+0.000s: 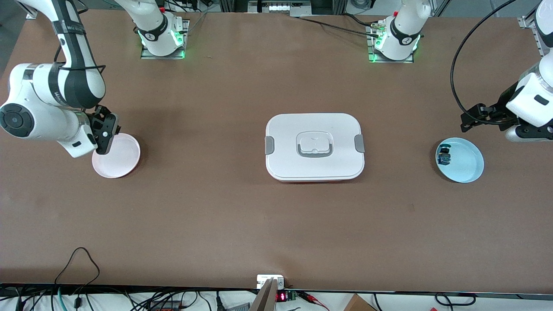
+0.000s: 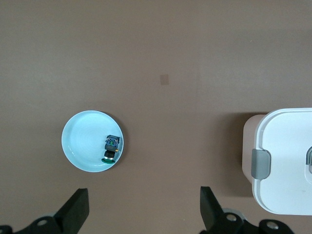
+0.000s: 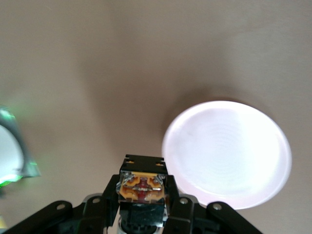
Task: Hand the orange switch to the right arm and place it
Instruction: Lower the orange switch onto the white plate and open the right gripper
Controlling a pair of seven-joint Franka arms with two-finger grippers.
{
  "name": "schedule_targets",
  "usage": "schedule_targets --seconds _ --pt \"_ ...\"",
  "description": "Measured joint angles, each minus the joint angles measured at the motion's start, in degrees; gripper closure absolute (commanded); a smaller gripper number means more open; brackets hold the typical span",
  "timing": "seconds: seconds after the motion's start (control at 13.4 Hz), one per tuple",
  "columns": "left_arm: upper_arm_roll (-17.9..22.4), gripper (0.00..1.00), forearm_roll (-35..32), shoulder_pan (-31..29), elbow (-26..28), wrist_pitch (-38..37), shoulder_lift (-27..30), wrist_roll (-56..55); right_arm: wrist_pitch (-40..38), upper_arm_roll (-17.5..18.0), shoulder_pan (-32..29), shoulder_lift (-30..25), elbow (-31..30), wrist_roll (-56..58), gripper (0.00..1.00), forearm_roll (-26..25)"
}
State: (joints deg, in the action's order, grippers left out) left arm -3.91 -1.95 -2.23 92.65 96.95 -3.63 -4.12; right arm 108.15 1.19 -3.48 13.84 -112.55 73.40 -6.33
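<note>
My right gripper (image 1: pixel 106 134) hangs over the rim of the pink plate (image 1: pixel 125 160) at the right arm's end of the table. In the right wrist view it (image 3: pixel 143 197) is shut on the orange switch (image 3: pixel 143 186), with the orange block facing the camera and the pink plate (image 3: pixel 229 151) below and beside it. The gripper hides the switch in the front view. My left gripper (image 1: pixel 469 121) is open and empty above the table beside the light blue plate (image 1: pixel 468 168). Its fingers (image 2: pixel 78 210) stand wide apart.
A blue-green switch (image 1: pixel 443 156) lies in the light blue plate (image 2: pixel 80 146), also seen in the left wrist view (image 2: pixel 111 147). A white lidded box (image 1: pixel 314 147) with grey clasps sits at the table's middle; its corner shows in the left wrist view (image 2: pixel 287 161).
</note>
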Motion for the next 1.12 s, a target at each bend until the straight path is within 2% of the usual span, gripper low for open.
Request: schedule_targets --seconds 0.45,1.12 --pt "0.0 0.00 0.0 0.0 0.0 0.0 0.0 -0.1 16.7 -0.1 -4.3 4.0 -5.1 11.3 0.95 -0.7" --pt "0.1 0.00 0.0 -0.1 0.0 0.0 -0.1 -0.1 30.8 -0.1 -6.1 9.4 -9.4 15.1 0.95 -0.7"
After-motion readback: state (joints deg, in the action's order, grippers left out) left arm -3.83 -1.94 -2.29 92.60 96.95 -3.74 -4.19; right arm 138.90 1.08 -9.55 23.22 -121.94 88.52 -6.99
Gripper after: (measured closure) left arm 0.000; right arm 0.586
